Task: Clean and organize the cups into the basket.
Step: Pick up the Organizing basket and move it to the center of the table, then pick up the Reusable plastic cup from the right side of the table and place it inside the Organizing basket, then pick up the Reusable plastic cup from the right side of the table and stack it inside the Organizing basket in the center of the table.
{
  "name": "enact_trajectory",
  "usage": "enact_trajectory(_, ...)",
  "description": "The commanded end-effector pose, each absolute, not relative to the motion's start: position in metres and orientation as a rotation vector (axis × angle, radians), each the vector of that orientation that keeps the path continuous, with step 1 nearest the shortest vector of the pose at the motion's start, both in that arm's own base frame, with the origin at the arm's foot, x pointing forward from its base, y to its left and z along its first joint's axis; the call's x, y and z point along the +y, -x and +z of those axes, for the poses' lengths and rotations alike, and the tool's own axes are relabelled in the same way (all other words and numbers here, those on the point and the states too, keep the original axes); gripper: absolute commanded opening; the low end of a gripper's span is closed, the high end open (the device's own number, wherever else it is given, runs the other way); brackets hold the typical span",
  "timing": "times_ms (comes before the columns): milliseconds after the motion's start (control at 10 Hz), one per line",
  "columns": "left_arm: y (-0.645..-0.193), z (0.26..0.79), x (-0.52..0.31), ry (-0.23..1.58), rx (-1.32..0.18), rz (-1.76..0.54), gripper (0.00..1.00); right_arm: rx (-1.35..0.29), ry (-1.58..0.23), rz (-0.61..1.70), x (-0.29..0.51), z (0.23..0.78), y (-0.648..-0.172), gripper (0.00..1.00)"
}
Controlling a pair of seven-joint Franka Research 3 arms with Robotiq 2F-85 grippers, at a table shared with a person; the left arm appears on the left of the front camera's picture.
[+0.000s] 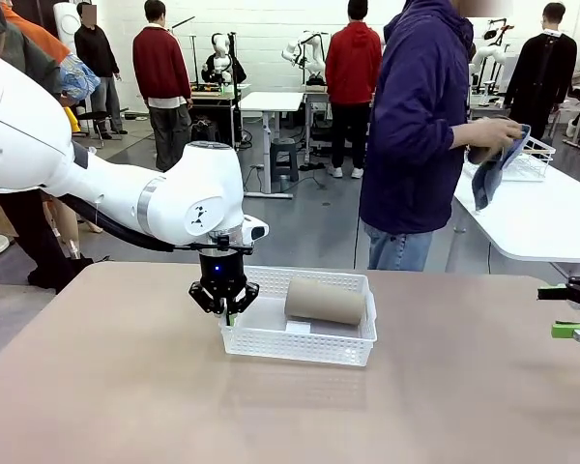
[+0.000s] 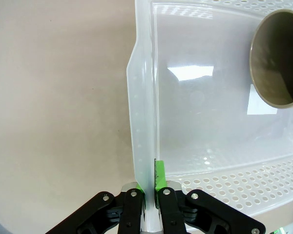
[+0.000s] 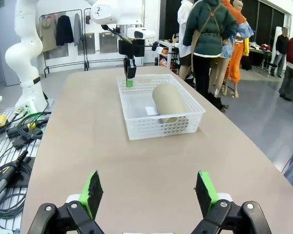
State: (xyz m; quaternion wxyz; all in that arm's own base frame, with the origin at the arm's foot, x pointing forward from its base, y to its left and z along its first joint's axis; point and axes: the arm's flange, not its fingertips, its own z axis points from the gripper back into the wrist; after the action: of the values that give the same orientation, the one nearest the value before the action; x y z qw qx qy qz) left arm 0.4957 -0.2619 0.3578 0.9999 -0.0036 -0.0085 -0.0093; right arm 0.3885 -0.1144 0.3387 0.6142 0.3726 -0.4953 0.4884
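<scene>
A tan-brown cup (image 1: 326, 301) lies on its side in the right half of the white lattice basket (image 1: 300, 340) at mid-table. My left gripper (image 1: 228, 314) points straight down at the basket's left end and is shut on its rim. In the left wrist view, the left gripper (image 2: 150, 187) pinches the thin basket wall (image 2: 141, 97), and the cup's open mouth (image 2: 278, 58) faces the camera. My right gripper (image 1: 564, 311) hovers open at the table's right edge, holding nothing. From the right wrist view, the right gripper (image 3: 149, 192) looks along the table at the basket (image 3: 156, 127) and the cup (image 3: 167, 100).
A person in a dark blue jacket (image 1: 416, 116) stands at the far side, rubbing something with a blue cloth (image 1: 493, 169). A white wire basket (image 1: 527, 159) sits on the neighbouring white table. Cables (image 3: 14, 131) lie off the table beside the left arm's base.
</scene>
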Motion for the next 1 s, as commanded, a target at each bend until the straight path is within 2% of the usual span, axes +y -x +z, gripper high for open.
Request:
enact_trajectory(0,-0.4967,0.3598,-0.2615,0.009,-0.022,-0.019,0.0,-1.145,-0.862,1.123,-0.113,0.3399,-0.384,1.0)
enact_trajectory(900,-0.4967,0.3598,-0.2615,0.009,-0.022,-0.019,0.0,-1.145,-0.862,1.123,-0.113,0.3399,-0.384,1.0)
